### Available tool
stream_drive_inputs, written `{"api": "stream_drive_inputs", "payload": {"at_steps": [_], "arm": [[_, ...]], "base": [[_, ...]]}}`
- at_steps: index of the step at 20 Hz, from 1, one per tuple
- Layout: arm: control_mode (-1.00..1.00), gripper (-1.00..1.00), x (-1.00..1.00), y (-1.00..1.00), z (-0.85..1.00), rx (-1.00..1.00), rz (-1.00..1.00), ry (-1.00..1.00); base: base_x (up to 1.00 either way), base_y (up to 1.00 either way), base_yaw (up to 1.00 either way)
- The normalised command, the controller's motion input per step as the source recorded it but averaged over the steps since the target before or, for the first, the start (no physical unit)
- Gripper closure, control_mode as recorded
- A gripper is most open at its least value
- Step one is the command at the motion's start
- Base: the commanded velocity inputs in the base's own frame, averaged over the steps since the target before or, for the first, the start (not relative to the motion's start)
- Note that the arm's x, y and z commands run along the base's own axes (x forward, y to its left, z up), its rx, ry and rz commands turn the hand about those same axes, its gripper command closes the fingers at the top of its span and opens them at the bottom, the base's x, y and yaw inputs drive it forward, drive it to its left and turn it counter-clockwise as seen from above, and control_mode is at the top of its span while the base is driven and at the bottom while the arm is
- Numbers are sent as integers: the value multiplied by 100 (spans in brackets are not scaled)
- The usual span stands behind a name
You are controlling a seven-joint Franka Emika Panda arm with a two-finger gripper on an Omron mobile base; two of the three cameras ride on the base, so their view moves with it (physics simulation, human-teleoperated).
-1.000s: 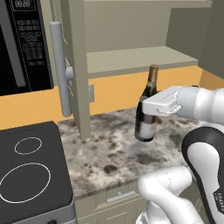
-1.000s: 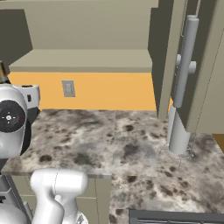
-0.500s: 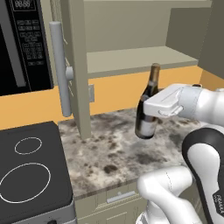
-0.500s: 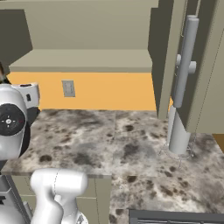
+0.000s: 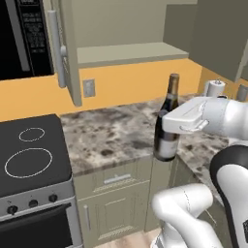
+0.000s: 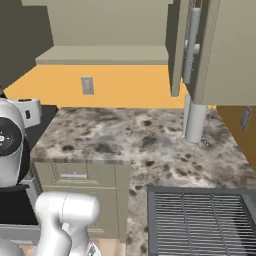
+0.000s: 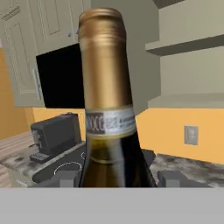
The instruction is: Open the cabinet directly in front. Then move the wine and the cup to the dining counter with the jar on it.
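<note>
Gripper (image 5: 167, 127): you see it clamped around the body of the wine bottle (image 5: 166, 127), jaws partly spread to the bottle's width, one on each side. From the hand camera, the two dark fingertips (image 7: 66, 178) flank the bottle (image 7: 109, 109) just below its shoulder, and the tan foil neck with its pale band rises upright through the middle of the picture.

Bottle position: you find it held upright in the air, with its base hanging out past the front edge of the stone worktop (image 5: 111, 133), over the beige drawers (image 5: 116, 180).

Cabinet (image 5: 123, 53): above the worktop, its doors stand open and the visible lower shelf is bare. One open door with a long grey bar handle (image 5: 54, 46) hangs to the left, next to the black microwave (image 5: 24, 38).

Surroundings: a black cooktop (image 5: 29, 155) sits left of the worktop. From the right base camera, you see a grey cylinder (image 6: 195, 120) standing on the worktop below the other open door (image 6: 222, 50).
</note>
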Motion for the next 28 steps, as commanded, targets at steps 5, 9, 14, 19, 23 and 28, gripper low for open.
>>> {"api": "stream_drive_inputs", "payload": {"at_steps": [5, 9, 14, 19, 23, 28], "arm": [[100, 100, 0, 0, 0, 0, 0, 0], [100, 100, 0, 0, 0, 0, 0, 0], [100, 100, 0, 0, 0, 0, 0, 0], [100, 100, 0, 0, 0, 0, 0, 0], [100, 100, 0, 0, 0, 0, 0, 0], [100, 100, 0, 0, 0, 0, 0, 0]], "base": [[-86, 62, 0], [-54, 100, 0], [-3, 100, 0], [21, 100, 0], [89, 100, 0], [60, 100, 0]]}}
